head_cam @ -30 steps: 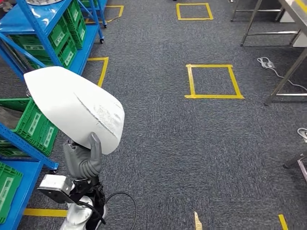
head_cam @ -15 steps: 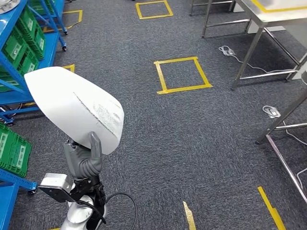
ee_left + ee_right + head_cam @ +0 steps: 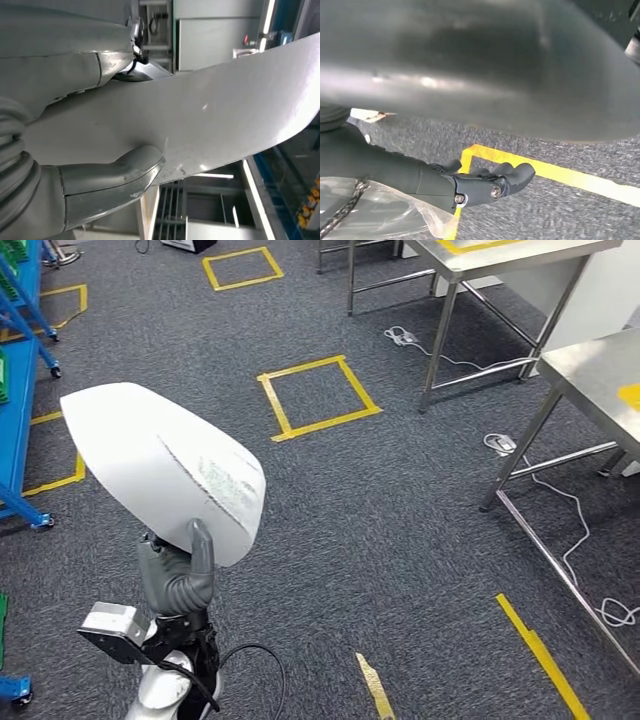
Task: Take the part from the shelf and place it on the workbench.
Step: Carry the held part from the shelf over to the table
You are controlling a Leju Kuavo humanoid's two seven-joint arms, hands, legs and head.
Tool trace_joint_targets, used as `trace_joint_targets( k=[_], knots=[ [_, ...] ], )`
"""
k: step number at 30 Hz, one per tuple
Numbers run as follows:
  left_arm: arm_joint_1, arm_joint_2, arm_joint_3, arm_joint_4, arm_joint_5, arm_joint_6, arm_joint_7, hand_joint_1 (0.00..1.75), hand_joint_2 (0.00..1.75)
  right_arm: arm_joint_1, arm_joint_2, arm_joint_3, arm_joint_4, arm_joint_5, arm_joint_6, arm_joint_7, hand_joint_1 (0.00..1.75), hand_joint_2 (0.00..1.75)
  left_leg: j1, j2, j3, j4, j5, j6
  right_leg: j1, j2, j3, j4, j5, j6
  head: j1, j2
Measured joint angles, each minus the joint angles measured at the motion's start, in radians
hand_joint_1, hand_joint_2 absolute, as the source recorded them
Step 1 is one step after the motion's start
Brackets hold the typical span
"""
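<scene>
The part [image 3: 162, 470] is a large white curved shell, held up at the lower left of the head view. My left hand [image 3: 177, 575] grips its lower edge from beneath, thumb up against the white face. In the left wrist view the grey thumb [image 3: 113, 175] presses on the shell's [image 3: 211, 115] pale surface. My right hand [image 3: 486, 182] hangs over the carpet with its fingers stretched out and nothing in them. A steel workbench [image 3: 596, 370] stands at the right, and another one [image 3: 513, 255] behind it.
The blue shelf [image 3: 15, 390] on castors is at the far left edge. Yellow tape squares [image 3: 321, 395] and strips [image 3: 540, 655] mark the grey carpet. White cables [image 3: 498, 445] lie on the floor by the bench legs.
The whole view has swung right: the shelf and its green crates slid off to the left and the steel benches came in at the right. My left hand holds the shell as before.
</scene>
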Motion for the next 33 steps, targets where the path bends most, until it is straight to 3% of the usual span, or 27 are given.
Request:
trace_joint_targets(
  k=[2, 3, 5, 7, 9, 10, 11, 13, 15, 16, 18, 20, 22, 23, 24, 25, 27, 29, 31, 33],
  knots=[
    [-0.001, 0.000, -0.004, 0.002, 0.000, -0.009, 0.001, 1.75, 1.75, 0.001, 0.000, 0.000, 0.000, 0.002, 0.001, 0.008, 0.00, 0.00, -0.002, 0.008, 0.004, -0.013, 0.000, 0.002, -0.004, 0.021, -0.009, -0.005, 0.007, 0.014, -0.002, 0.000],
    [-0.003, -0.001, -0.006, 0.004, 0.000, -0.011, 0.002, 1.75, 1.75, 0.002, 0.000, 0.000, 0.000, 0.003, 0.001, 0.010, 0.00, 0.00, 0.000, 0.021, 0.006, -0.022, 0.004, 0.003, -0.004, 0.018, -0.014, -0.005, 0.007, 0.019, -0.002, 0.000],
    [-0.005, -0.002, -0.009, 0.005, 0.001, -0.013, 0.002, 1.75, 1.75, 0.003, -0.002, 0.000, 0.000, 0.006, -0.001, 0.012, 0.00, 0.00, 0.005, 0.050, 0.013, -0.042, 0.014, 0.007, 0.001, -0.031, -0.041, 0.035, -0.021, 0.025, 0.004, 0.000],
    [-0.004, -0.002, -0.009, 0.008, 0.003, -0.014, 0.002, 1.75, 1.75, 0.000, -0.004, 0.000, 0.000, 0.010, -0.002, 0.012, 0.00, 0.00, 0.006, 0.081, 0.014, -0.048, 0.018, 0.011, 0.003, -0.090, -0.098, 0.151, -0.083, 0.031, 0.009, 0.000],
    [-0.002, -0.001, -0.008, 0.012, 0.004, -0.014, 0.002, 1.75, 1.75, -0.001, -0.005, 0.000, 0.000, 0.012, -0.002, 0.012, 0.00, 0.00, 0.005, 0.114, 0.013, -0.047, 0.016, 0.010, 0.000, -0.106, -0.145, 0.254, -0.118, 0.039, 0.009, 0.000],
    [-0.002, -0.001, -0.008, 0.013, 0.006, -0.014, 0.002, 1.75, 1.75, 0.000, -0.006, 0.000, 0.000, 0.013, -0.002, 0.013, 0.00, 0.00, 0.005, 0.128, 0.013, -0.047, 0.015, 0.009, -0.002, -0.110, -0.143, 0.257, -0.109, 0.044, 0.010, 0.000],
    [-0.002, -0.001, -0.008, 0.014, 0.006, -0.014, 0.002, 1.75, 1.75, 0.001, -0.008, 0.000, 0.000, 0.014, -0.002, 0.014, 0.00, 0.00, 0.006, 0.141, 0.013, -0.045, 0.014, 0.006, -0.004, -0.116, -0.119, 0.218, -0.084, 0.047, 0.010, 0.000],
    [-0.003, -0.001, -0.008, 0.014, 0.008, -0.015, 0.002, 1.75, 1.75, 0.000, -0.011, 0.001, -0.001, 0.016, -0.002, 0.015, 0.00, 0.00, 0.005, 0.162, 0.013, -0.037, 0.006, -0.004, -0.004, -0.155, -0.037, 0.079, -0.030, 0.048, 0.010, 0.000],
    [-0.003, 0.000, -0.008, 0.014, 0.008, -0.016, 0.002, 1.75, 1.75, -0.003, -0.012, 0.001, -0.001, 0.018, -0.004, 0.015, 0.00, 0.00, 0.000, 0.178, 0.014, -0.028, -0.001, -0.015, -0.001, -0.184, 0.014, -0.004, -0.012, 0.036, 0.008, 0.000],
    [-0.004, 0.000, -0.007, 0.014, 0.008, -0.017, 0.002, 1.75, 1.75, -0.004, -0.012, 0.002, -0.001, 0.018, -0.005, 0.015, 0.00, 0.00, -0.002, 0.185, 0.015, -0.026, -0.003, -0.020, 0.002, -0.183, 0.017, -0.009, -0.016, 0.027, 0.006, 0.000],
    [-0.005, 0.000, -0.008, 0.015, 0.007, -0.017, 0.002, 1.75, 1.75, -0.004, -0.012, 0.002, -0.001, 0.021, -0.006, 0.015, 0.00, 0.00, 0.001, 0.194, 0.017, -0.023, -0.008, -0.029, 0.001, -0.161, 0.014, -0.009, -0.012, 0.011, 0.003, 0.000],
    [-0.007, 0.001, -0.008, 0.015, 0.006, -0.017, 0.002, 1.75, 1.75, -0.004, -0.012, 0.002, -0.001, 0.023, -0.006, 0.016, 0.00, 0.00, 0.008, 0.159, 0.005, 0.017, -0.042, -0.039, -0.001, -0.139, 0.014, -0.010, -0.008, -0.001, 0.001, 0.000],
    [-0.007, 0.003, -0.008, 0.016, 0.003, -0.018, 0.002, 1.75, 1.75, -0.007, -0.012, 0.003, -0.001, 0.025, -0.007, 0.017, 0.00, 0.00, 0.011, 0.111, -0.043, 0.134, -0.108, -0.045, -0.001, -0.115, 0.014, -0.010, -0.006, -0.008, 0.000, 0.000],
    [-0.007, 0.004, -0.007, 0.016, 0.002, -0.017, 0.001, 1.75, 1.75, -0.007, -0.012, 0.003, -0.001, 0.026, -0.007, 0.017, 0.00, 0.00, 0.011, 0.101, -0.074, 0.203, -0.136, -0.045, 0.000, -0.102, 0.014, -0.010, -0.005, -0.010, 0.000, 0.000],
    [-0.007, 0.006, -0.007, 0.018, 0.001, -0.017, 0.001, 1.75, 1.75, -0.007, -0.012, 0.004, -0.001, 0.027, -0.008, 0.017, 0.00, 0.00, 0.011, 0.097, -0.098, 0.254, -0.149, -0.043, 0.001, -0.087, 0.014, -0.009, -0.004, -0.010, 0.000, 0.000],
    [-0.007, 0.007, -0.007, 0.019, 0.001, -0.018, 0.001, 1.75, 1.75, -0.006, -0.012, 0.004, -0.001, 0.027, -0.008, 0.017, 0.00, 0.00, 0.011, 0.094, -0.109, 0.270, -0.141, -0.040, 0.003, -0.072, 0.014, -0.009, -0.004, -0.011, 0.000, 0.000],
    [-0.008, 0.007, -0.007, 0.019, 0.001, -0.018, 0.001, 1.75, 1.75, -0.005, -0.012, 0.004, -0.001, 0.029, -0.009, 0.017, 0.00, 0.00, 0.009, 0.081, -0.079, 0.188, -0.074, -0.027, 0.005, -0.042, 0.015, -0.008, -0.004, -0.011, 0.000, 0.000],
    [-0.008, 0.007, -0.006, 0.019, 0.003, -0.020, 0.001, 1.75, 1.75, -0.005, -0.011, 0.004, -0.001, 0.029, -0.009, 0.017, 0.00, 0.00, 0.007, 0.032, -0.026, 0.059, -0.009, -0.010, 0.004, -0.015, 0.013, -0.007, -0.003, -0.008, 0.000, 0.000],
    [-0.008, 0.007, -0.006, 0.019, 0.008, -0.023, 0.001, 1.75, 1.75, -0.005, -0.009, 0.004, 0.000, 0.029, -0.011, 0.017, 0.00, 0.00, 0.005, 0.001, -0.002, -0.001, 0.005, 0.001, -0.001, 0.006, 0.006, -0.007, 0.001, 0.002, -0.001, 0.000],
    [-0.008, 0.004, -0.006, 0.019, 0.011, -0.024, 0.001, 1.75, 1.75, -0.003, -0.010, 0.004, 0.000, 0.029, -0.012, 0.016, 0.00, 0.00, 0.005, 0.018, 0.002, -0.015, 0.005, 0.003, -0.003, 0.023, -0.003, -0.010, 0.005, 0.015, -0.003, 0.000]
  ],
)
